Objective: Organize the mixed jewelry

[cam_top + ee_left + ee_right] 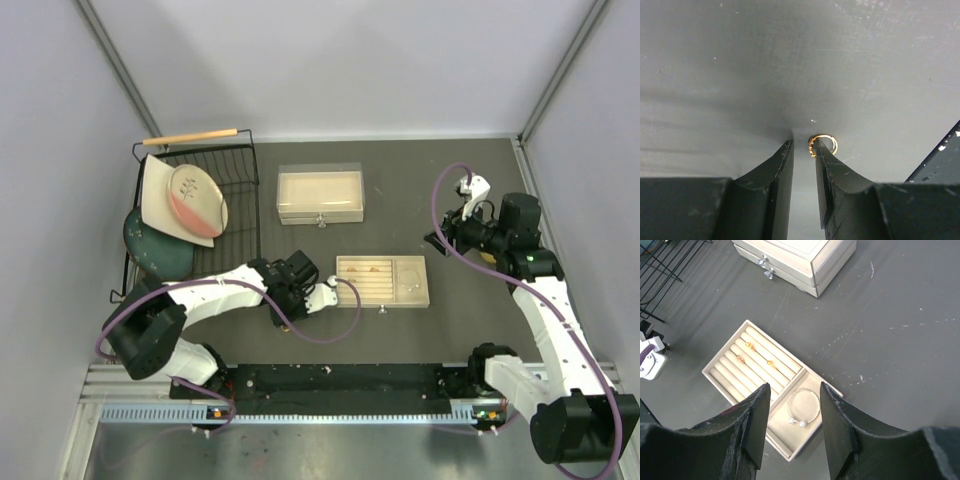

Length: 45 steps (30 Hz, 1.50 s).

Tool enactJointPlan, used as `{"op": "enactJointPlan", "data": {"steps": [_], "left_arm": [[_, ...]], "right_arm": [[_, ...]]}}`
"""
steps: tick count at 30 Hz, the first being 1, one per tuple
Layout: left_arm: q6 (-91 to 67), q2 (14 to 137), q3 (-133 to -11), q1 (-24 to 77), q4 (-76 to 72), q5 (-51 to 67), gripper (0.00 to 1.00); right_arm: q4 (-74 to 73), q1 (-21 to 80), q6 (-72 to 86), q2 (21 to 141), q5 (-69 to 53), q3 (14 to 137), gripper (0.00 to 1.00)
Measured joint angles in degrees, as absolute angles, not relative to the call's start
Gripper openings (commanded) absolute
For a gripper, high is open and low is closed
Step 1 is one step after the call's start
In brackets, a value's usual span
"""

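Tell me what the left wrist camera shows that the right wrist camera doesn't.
Only left wrist: a loose gold ring on the table at the left claw tip. Only right wrist: the tray with three rings in its slots and the silver bracelet beside them, plus a closed jewelry box. Both: the dark gray table, seen past black fingers.

Soft, even light falls from above in the top view. The pale walls (pixel 330 60) read bright, while the dark desk (pixel 400 190) stays matte, without glare, and shadows are faint. Near the left wrist camera the desk grades from pale to dim, the black jaws look slightly soft, and the ring (pixel 812 147) glints.
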State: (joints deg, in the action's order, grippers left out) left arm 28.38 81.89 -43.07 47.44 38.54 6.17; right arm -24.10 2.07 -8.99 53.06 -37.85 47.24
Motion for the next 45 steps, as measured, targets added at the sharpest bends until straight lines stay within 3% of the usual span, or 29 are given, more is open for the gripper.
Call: {"op": "enactJointPlan", "data": {"steps": [9, 17, 32, 45], "left_arm": [[28.4, 82.0, -42.6, 47.3, 38.0, 6.7, 0.22], [28.4, 81.5, -42.0, 47.3, 37.9, 7.9, 0.0], [28.3, 81.3, -43.8, 47.2, 36.7, 7.9, 0.0], [22.7, 81.2, -59.6, 47.2, 29.5, 7.6, 0.0]], "right_arm": [[-24.1, 2.1, -9.0, 53.1, -38.2, 47.2, 0.45], [-24.1, 2.1, -9.0, 53.1, -38.4, 47.2, 0.45], [-24.1, 2.1, -8.8, 54.2, -39.2, 47.2, 0.45], [-21.5, 2.4, -0.8, 62.2, -53.9, 52.5, 0.57]]}}
